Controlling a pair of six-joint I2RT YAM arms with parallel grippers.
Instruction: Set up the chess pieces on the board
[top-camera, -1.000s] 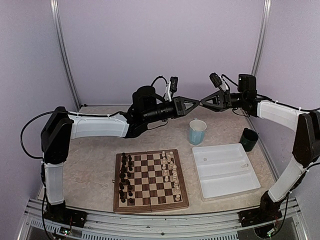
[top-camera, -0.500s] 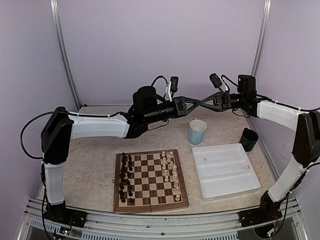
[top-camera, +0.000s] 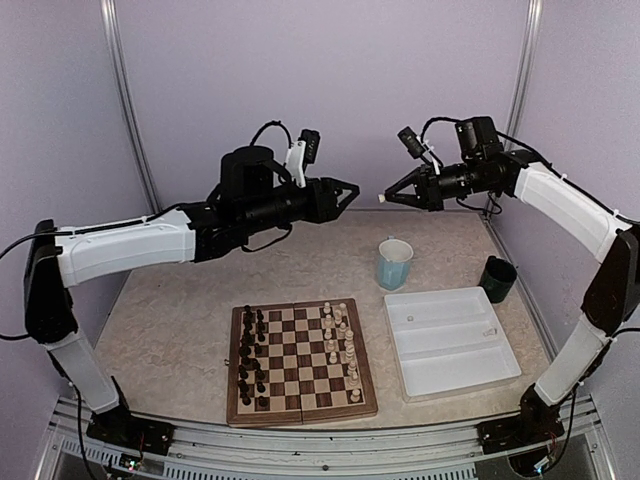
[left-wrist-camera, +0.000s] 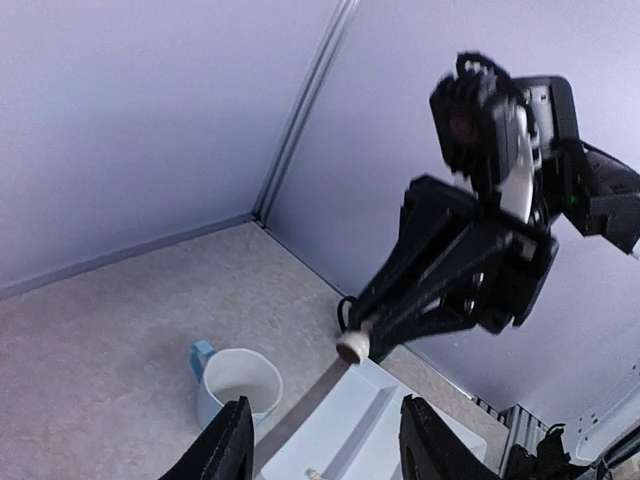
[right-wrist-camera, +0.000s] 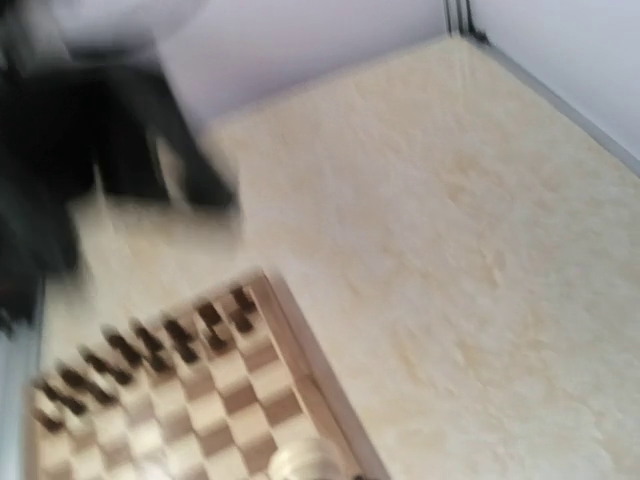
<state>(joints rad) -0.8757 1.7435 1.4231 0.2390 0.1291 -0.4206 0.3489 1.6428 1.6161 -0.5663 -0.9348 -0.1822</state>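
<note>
The right gripper clenches a cream piece in mid-air, 12 o'clock of the mug; the left gripper gapes empty. The board looks nearly set; two pieces lie in the tray at its 3 o'clock.

My two tools no longer meet tip to tip. I've swung the left tool back toward its own side and higher, and its jaws have gone from closed to parted, with nothing between them. The right tool has lifted too and moved slightly left, its jaws now pinched on the cream chess piece at their tips.
</note>
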